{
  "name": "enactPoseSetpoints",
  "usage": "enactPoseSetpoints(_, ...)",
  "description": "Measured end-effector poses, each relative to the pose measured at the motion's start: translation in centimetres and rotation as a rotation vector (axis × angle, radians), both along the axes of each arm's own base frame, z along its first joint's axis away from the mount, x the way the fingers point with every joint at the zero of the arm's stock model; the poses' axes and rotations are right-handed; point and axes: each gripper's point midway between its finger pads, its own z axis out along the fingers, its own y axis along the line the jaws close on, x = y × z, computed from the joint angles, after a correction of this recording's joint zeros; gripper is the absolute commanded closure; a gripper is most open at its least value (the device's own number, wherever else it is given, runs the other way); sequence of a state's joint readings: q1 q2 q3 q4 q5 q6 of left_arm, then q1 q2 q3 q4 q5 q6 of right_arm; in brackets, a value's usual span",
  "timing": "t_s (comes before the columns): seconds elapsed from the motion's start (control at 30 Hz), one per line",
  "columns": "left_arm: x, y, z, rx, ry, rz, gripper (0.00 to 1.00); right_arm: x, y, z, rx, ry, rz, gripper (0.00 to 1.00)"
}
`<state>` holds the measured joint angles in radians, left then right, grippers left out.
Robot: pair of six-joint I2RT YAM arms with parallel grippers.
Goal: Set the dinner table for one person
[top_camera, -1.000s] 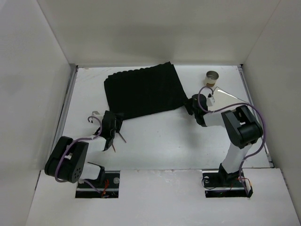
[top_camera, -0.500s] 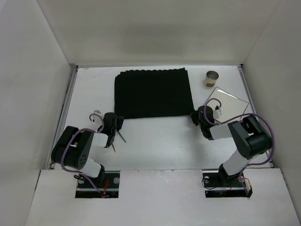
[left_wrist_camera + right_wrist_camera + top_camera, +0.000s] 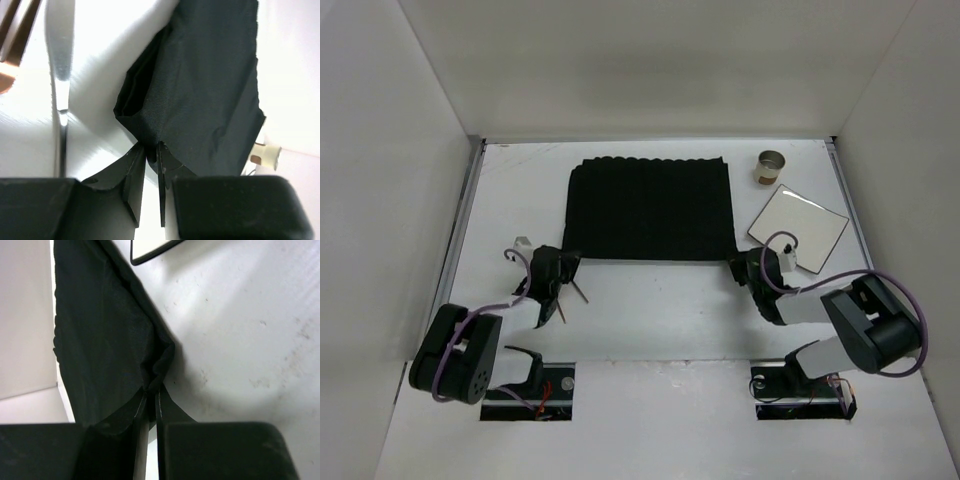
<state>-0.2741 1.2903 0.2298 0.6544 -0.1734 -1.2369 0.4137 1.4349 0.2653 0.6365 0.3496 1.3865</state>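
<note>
The dinner table point(image 3: 650, 300) is the broad white tabletop that fills the scene, with white walls on its left, far and right sides. The two arm bases sit at its near edge.

A black cloth placemat point(image 3: 650, 210) lies flat in the middle of the far half, its edges roughly square to the table. The left gripper point(image 3: 563, 265) is at the placemat's near-left corner. In the left wrist view its claw point(image 3: 151, 147) is nearly closed, pinching a bunched fold of the black cloth point(image 3: 200, 90) between its fingertips. The right gripper point(image 3: 738, 268) is at the near-right corner. In the right wrist view its claw point(image 3: 151, 390) is just as narrow and grips the puckered corner of the cloth point(image 3: 105, 350).

A white square plate point(image 3: 798, 222) lies to the right of the placemat, turned at an angle, and just far-right of the right gripper. Its dark-edged corner shows in the right wrist view point(image 3: 150, 247). A small cup point(image 3: 772, 166) stands beyond the plate, near the far-right corner.

A slim utensil point(image 3: 580, 291) lies on the table just near-right of the left gripper. The left wrist view shows a shiny metal utensil point(image 3: 60, 60) beside the cloth, not touching it.
</note>
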Motion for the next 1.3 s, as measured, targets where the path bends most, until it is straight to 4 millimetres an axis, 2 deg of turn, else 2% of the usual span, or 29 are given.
enactPoseSetpoints(0.03,-0.1,0.0,0.4,0.004,-0.008,-0.004,0.83,-0.1,0.0,0.0,0.004,-0.002,-0.004,0.70)
enactPoseSetpoints(0.13,-0.4,0.3,1.4,0.030,-0.028,-0.001,0.61,-0.3,-0.6,0.2,-0.006,-0.007,-0.029,0.42)
enactPoseSetpoints(0.23,-0.8,0.4,2.3,0.051,-0.047,-0.001,0.44,-0.4,-1.0,0.7,-0.023,-0.021,-0.039,0.33)
enactPoseSetpoints(0.27,-1.0,0.4,2.7,0.059,-0.055,-0.005,0.42,-0.4,-1.1,1.2,-0.027,-0.031,-0.040,0.31)
enactPoseSetpoints(0.33,-1.4,0.3,3.6,0.076,-0.075,-0.016,0.41,-0.5,-1.2,2.2,-0.041,-0.053,-0.034,0.29)
enactPoseSetpoints(0.37,-1.7,0.2,4.2,0.083,-0.090,-0.023,0.43,-0.5,-1.3,2.8,-0.051,-0.066,-0.029,0.28)
enactPoseSetpoints(0.43,-2.3,0.0,5.6,0.105,-0.131,-0.038,0.57,-0.8,-1.5,4.2,-0.074,-0.096,-0.017,0.28)
enactPoseSetpoints(0.47,-2.5,-0.3,6.4,0.123,-0.151,-0.050,0.62,-1.0,-1.4,4.8,-0.091,-0.107,-0.008,0.31)
enactPoseSetpoints(0.53,-3.0,-1.2,7.6,0.162,-0.183,-0.088,0.74,-1.4,-1.0,6.3,-0.130,-0.136,0.023,0.46)
enactPoseSetpoints(0.6,-3.1,-2.8,8.5,0.208,-0.197,-0.144,0.81,-1.7,-0.1,7.5,-0.165,-0.159,0.065,0.68)
enactPoseSetpoints(0.63,-3.0,-3.7,8.7,0.228,-0.199,-0.173,0.84,-1.8,0.6,7.9,-0.185,-0.164,0.093,0.76)
enactPoseSetpoints(0.73,-2.3,-6.6,8.3,0.285,-0.174,-0.259,0.88,-1.5,3.8,8.6,-0.237,-0.163,0.201,0.89)
enactPoseSetpoints(0.8,-1.6,-8.2,7.1,0.321,-0.145,-0.304,0.89,-0.7,6.7,8.7,-0.266,-0.154,0.288,0.93)
enactPoseSetpoints(0.9,-0.5,-9.7,4.6,0.359,-0.088,-0.348,0.89,1.3,11.8,8.0,-0.285,-0.142,0.411,0.94)
enactPoseSetpoints(1.03,0.4,-11.3,2.1,0.373,-0.030,-0.391,0.89,2.6,16.4,5.2,-0.282,-0.103,0.507,0.94)
enactPoseSetpoints(1.13,0.8,-12.2,0.8,0.373,-0.011,-0.414,0.89,2.3,18.0,2.4,-0.285,-0.051,0.552,0.94)
enactPoseSetpoints(1.23,0.9,-12.6,-0.7,0.369,0.011,-0.426,0.89,1.7,18.4,0.3,-0.287,-0.004,0.568,0.95)
enactPoseSetpoints(1.3,1.2,-12.2,-1.5,0.353,0.023,-0.411,0.89,1.5,18.4,-0.5,-0.278,0.015,0.562,0.95)
